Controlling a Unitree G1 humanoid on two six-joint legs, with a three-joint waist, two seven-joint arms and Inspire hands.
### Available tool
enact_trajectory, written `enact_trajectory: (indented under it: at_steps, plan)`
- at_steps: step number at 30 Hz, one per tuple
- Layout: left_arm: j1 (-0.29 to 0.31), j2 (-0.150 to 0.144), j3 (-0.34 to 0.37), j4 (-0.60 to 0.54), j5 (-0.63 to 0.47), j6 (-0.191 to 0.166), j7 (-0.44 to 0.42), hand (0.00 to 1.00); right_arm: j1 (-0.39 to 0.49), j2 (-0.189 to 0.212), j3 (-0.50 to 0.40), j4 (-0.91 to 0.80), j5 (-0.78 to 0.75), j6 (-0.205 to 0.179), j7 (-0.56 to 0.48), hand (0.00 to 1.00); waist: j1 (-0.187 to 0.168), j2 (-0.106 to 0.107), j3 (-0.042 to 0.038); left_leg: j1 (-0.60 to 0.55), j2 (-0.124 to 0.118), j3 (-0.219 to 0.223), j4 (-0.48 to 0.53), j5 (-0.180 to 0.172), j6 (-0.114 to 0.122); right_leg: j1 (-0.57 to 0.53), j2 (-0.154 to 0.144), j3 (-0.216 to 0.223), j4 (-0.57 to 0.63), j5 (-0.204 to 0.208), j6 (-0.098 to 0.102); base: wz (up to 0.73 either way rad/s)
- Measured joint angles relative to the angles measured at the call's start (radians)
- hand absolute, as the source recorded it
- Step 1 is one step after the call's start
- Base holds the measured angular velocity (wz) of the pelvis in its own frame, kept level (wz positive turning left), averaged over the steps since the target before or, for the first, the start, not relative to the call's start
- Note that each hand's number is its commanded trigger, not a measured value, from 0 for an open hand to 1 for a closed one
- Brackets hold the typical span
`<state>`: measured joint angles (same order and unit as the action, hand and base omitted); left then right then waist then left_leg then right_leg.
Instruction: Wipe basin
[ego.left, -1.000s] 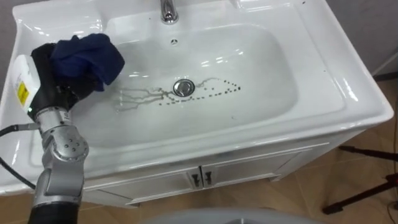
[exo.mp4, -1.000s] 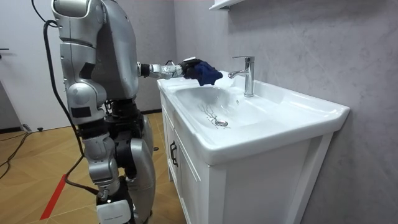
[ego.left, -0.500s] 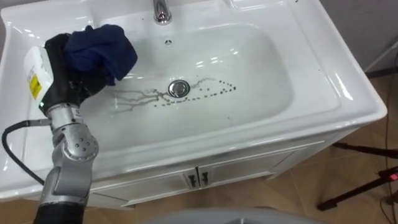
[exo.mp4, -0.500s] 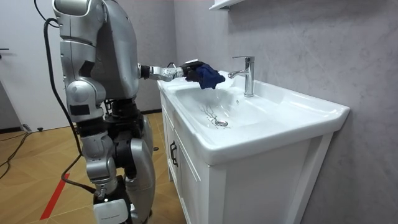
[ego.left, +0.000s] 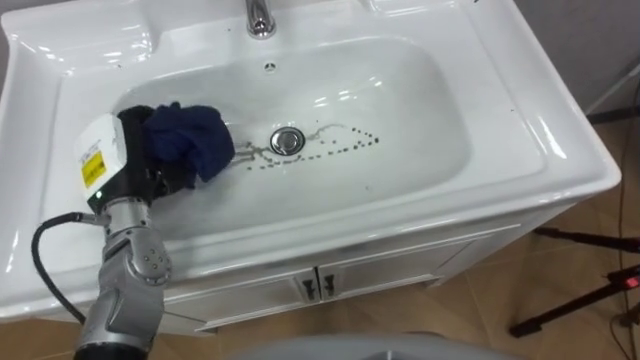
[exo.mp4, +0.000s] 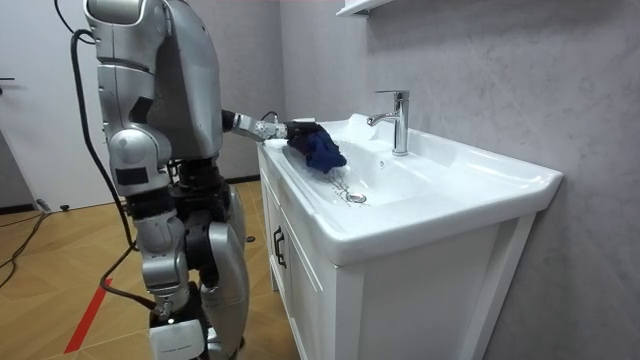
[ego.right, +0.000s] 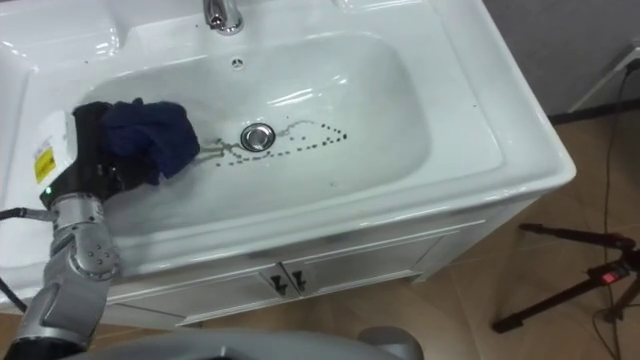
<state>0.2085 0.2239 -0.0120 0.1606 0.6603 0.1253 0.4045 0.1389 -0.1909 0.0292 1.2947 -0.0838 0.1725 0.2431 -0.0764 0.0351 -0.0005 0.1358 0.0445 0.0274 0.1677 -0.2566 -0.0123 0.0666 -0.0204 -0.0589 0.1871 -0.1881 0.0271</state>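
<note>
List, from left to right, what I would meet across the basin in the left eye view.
left hand gripping the cloth → blue cloth → drain → right tip of the dotted trail → basin's right rim

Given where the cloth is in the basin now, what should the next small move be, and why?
Probably slide the left hand with the dark blue cloth rightward across the drain. The cloth sits low in the basin, just left of the drain. The dark streaks and dotted marks run from the cloth's edge past the drain and are not yet wiped.
</note>
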Motion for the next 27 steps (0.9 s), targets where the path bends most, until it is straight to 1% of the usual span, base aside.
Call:
enact_trajectory:
  at_steps: [2, 4, 5, 7, 9, 11, 14, 18, 22, 24, 27]
  plan:
    - [0.001, 0.001, 0.005, 0.027, 0.0, 0.004, -0.006, 1.0, 0.002, -0.003, -0.002, -0.015, -0.004, 0.002, 0.001, 0.0, 0.0, 0.005, -0.0008, 0.004, 0.0, 0.0, -0.001, 0.0, 0.0, 0.003, 0.0, 0.001, -0.001, 0.0, 0.0, 0.0]
    - [0.002, 0.001, 0.004, 0.043, 0.001, 0.008, -0.022, 1.0, 0.0, -0.005, -0.003, -0.011, -0.004, 0.003, 0.0, 0.0, -0.002, 0.009, 0.0002, 0.011, 0.0, 0.0, -0.004, 0.0, 0.0, 0.01, 0.0, 0.001, -0.001, 0.0, 0.0, 0.0]
    - [0.002, 0.002, 0.001, 0.052, 0.001, 0.008, -0.025, 1.0, 0.0, -0.007, -0.003, -0.009, -0.004, 0.003, 0.001, 0.0, -0.002, 0.008, 0.0017, 0.013, 0.0, 0.0, -0.004, 0.0, 0.0, 0.012, 0.0, 0.001, -0.001, 0.0, 0.0, 0.0]
    - [0.0, 0.005, -0.017, 0.09, 0.009, 0.008, -0.039, 1.0, 0.0, -0.011, -0.002, -0.007, -0.004, 0.004, 0.001, 0.0, -0.003, 0.019, -0.0034, 0.019, 0.0, 0.002, -0.003, 0.0, 0.0, 0.018, 0.0, 0.001, -0.002, 0.0, 0.0, 0.0]
    - [-0.007, 0.005, -0.025, 0.11, 0.021, 0.009, -0.065, 1.0, 0.0, -0.011, -0.004, -0.01, -0.008, 0.004, 0.003, 0.0, -0.006, 0.022, -0.0031, 0.018, 0.0, 0.002, -0.003, 0.002, -0.003, 0.017, 0.0, 0.0, -0.002, 0.0, 0.0, 0.0]
    - [-0.016, 0.005, -0.027, 0.121, 0.051, 0.02, -0.097, 1.0, 0.001, -0.015, -0.011, -0.01, -0.012, 0.005, 0.014, 0.0, -0.007, 0.02, -0.0031, 0.018, 0.0, 0.003, -0.003, 0.004, -0.004, 0.017, 0.001, 0.0, -0.001, 0.0, 0.0, 0.0]
    - [-0.028, 0.005, -0.027, 0.131, 0.077, 0.027, -0.12, 1.0, 0.001, -0.023, -0.012, -0.012, -0.022, 0.011, 0.019, 0.0, -0.007, 0.017, -0.0024, 0.02, 0.0, 0.006, -0.003, 0.004, -0.004, 0.018, 0.001, 0.004, -0.002, 0.0, 0.0, 0.0]
    - [-0.033, 0.005, -0.027, 0.134, 0.102, 0.035, -0.145, 1.0, 0.004, -0.024, -0.012, -0.013, -0.022, 0.026, 0.019, 0.0, -0.004, 0.014, -0.0012, 0.026, 0.0, 0.013, -0.004, 0.004, -0.004, 0.019, 0.002, 0.015, -0.001, 0.0, 0.0, -0.05]
    - [-0.04, 0.005, -0.026, 0.137, 0.142, 0.038, -0.157, 1.0, 0.002, -0.024, -0.012, -0.014, -0.032, 0.026, 0.019, 0.0, -0.004, 0.014, -0.0009, 0.026, 0.0, 0.02, -0.003, 0.004, -0.004, 0.019, 0.003, 0.018, -0.001, 0.0, 0.0, -0.01]
    - [-0.055, 0.005, -0.027, 0.15, 0.142, 0.039, -0.172, 1.0, 0.002, -0.024, -0.01, -0.014, -0.036, 0.027, 0.019, 0.0, -0.005, 0.015, -0.0004, 0.026, 0.0, 0.02, -0.003, 0.004, -0.004, 0.019, 0.003, 0.017, 0.0, 0.0, 0.0, 0.0]
    - [-0.088, 0.006, -0.03, 0.182, 0.18, 0.039, -0.19, 1.0, -0.002, -0.023, -0.01, -0.014, -0.038, 0.027, 0.019, 0.0, -0.006, 0.017, 0.0007, 0.026, 0.001, 0.025, -0.003, 0.004, -0.004, 0.019, 0.003, 0.017, 0.001, 0.0, 0.0, 0.0]
